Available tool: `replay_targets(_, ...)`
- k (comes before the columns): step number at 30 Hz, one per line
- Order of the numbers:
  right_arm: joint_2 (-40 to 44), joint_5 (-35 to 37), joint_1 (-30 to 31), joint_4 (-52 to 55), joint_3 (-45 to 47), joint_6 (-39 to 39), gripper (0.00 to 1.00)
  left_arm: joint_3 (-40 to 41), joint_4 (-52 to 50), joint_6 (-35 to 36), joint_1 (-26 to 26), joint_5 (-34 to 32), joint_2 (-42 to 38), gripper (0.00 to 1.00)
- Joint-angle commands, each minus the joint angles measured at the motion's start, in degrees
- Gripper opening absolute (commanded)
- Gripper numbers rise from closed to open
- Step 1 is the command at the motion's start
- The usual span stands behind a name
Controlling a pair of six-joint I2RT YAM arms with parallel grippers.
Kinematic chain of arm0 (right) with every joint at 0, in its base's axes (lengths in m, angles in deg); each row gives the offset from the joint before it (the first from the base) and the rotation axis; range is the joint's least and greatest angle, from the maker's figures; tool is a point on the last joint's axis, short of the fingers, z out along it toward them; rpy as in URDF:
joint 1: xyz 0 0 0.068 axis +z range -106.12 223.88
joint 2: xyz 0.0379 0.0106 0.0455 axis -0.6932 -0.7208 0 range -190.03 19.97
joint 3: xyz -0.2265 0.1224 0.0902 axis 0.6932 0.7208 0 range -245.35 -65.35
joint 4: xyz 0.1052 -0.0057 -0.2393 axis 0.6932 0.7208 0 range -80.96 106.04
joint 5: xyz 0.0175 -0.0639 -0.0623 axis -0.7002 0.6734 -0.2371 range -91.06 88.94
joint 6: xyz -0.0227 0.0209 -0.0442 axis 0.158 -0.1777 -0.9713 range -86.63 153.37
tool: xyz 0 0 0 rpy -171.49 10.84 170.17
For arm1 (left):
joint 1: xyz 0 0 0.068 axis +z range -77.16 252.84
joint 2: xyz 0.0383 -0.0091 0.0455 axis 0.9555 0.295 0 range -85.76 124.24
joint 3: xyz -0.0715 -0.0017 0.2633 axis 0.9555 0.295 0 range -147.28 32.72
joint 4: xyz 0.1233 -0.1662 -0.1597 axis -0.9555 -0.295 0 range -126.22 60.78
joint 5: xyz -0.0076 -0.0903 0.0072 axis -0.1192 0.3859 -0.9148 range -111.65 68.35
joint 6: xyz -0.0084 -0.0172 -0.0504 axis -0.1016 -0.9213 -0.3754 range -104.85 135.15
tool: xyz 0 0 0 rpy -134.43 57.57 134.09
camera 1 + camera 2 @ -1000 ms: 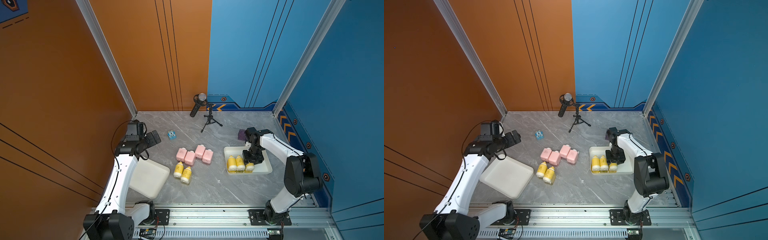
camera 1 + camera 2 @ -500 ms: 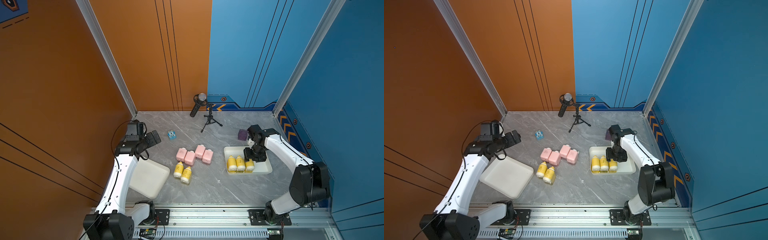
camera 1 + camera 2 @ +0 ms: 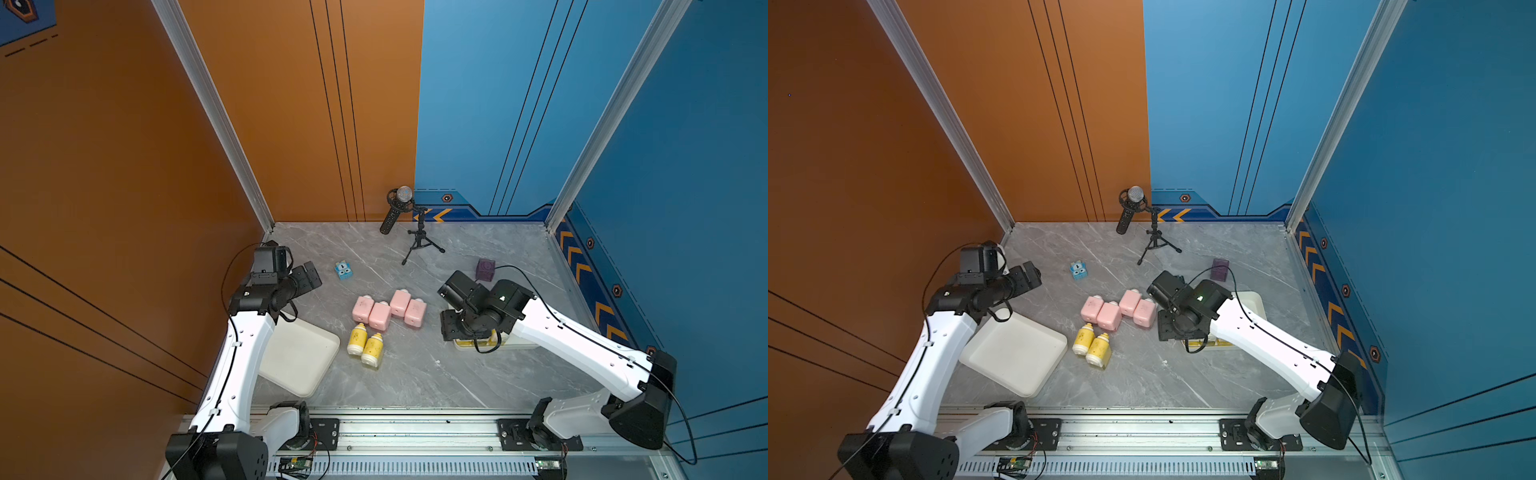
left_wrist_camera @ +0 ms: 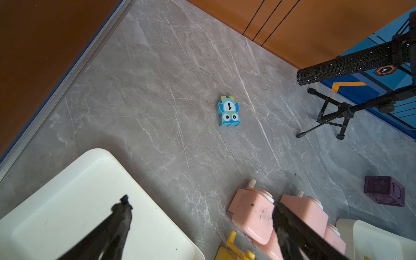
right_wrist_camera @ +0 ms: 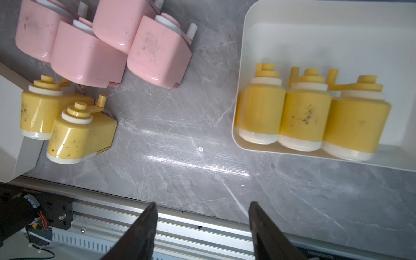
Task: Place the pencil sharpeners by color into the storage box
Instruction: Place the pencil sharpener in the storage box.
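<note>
Several pink pencil sharpeners (image 3: 388, 309) lie clustered mid-table, also in the right wrist view (image 5: 90, 54). Two yellow ones (image 3: 365, 343) lie just in front of them. Three more yellow ones (image 5: 306, 114) stand in a row in the right white storage box (image 5: 337, 27), which my right arm mostly covers in both top views. My right gripper (image 3: 451, 328) hangs open and empty at that box's left end, between it and the pink group. My left gripper (image 3: 309, 276) is open and empty, raised at the far left above a second white box (image 3: 299, 357), which holds nothing.
A small blue cube with eyes (image 3: 344, 270) and a dark purple cube (image 3: 485, 269) sit behind the sharpeners. A microphone on a tripod (image 3: 417, 232) stands at the back. Walls close three sides, and a metal rail (image 3: 415, 428) runs along the front.
My right gripper opened wider, left the third yellow sharpener in the box, and swung left off the box toward the pink group. The left arm stayed still.
</note>
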Motion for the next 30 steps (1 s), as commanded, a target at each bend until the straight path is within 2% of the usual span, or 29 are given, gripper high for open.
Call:
replay_targets(1, -4.6, 4.7, 4.8, -3.1, -3.5, 13.4, 0.65, 1.0, 0.7, -0.5, 0.3, -2.0, -1.6, 0.98)
replay_targets(7, -14.8, 4.7, 9.4, -4.0, -13.9, 16.8, 0.65, 1.1, 0.8, -0.4, 0.0, -2.3, -1.5, 0.98)
replay_targets(18, -32.2, -1.6, 10.8, -4.6, -28.5, 16.5, 0.65, 1.2, 0.9, -0.4, -0.8, -2.0, -1.6, 0.98)
replay_targets(25, -38.9, -3.8, 11.4, -4.5, -32.3, 17.5, 0.64, 1.2, 1.0, -0.6, -0.9, -1.4, -1.7, 0.98)
replay_targets(30, -40.4, -4.4, 12.0, -4.6, -32.4, 18.5, 0.64, 1.2, 1.1, -0.7, -0.7, -1.2, -1.7, 0.98)
